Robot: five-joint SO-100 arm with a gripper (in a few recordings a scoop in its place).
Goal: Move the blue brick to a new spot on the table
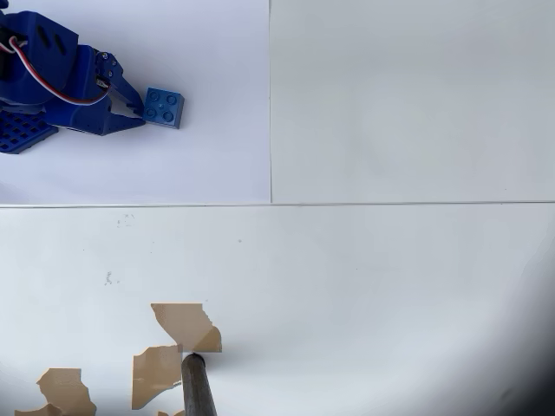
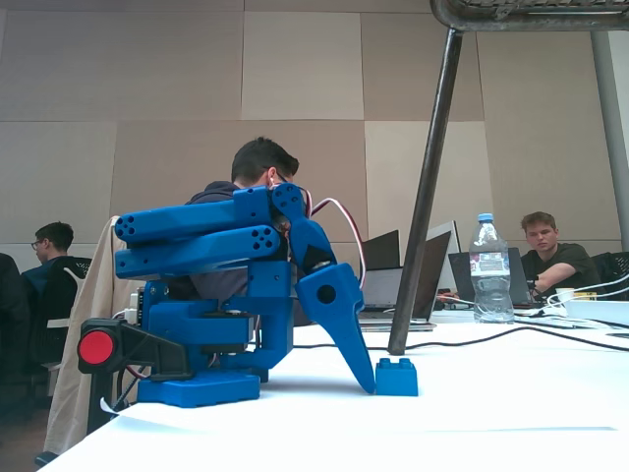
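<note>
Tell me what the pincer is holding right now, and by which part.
Nothing is visibly held. The pincer points down with its tips at the left side of the blue brick, which sits flat on the table; whether they touch is unclear.

arm colour: we log a blue plastic arm throughout (holes along the upper links)
gripper: blue gripper, pointed finger with one dark round hole
cables: red-and-white wires looped over the wrist
base: red round knob on a black mount
</note>
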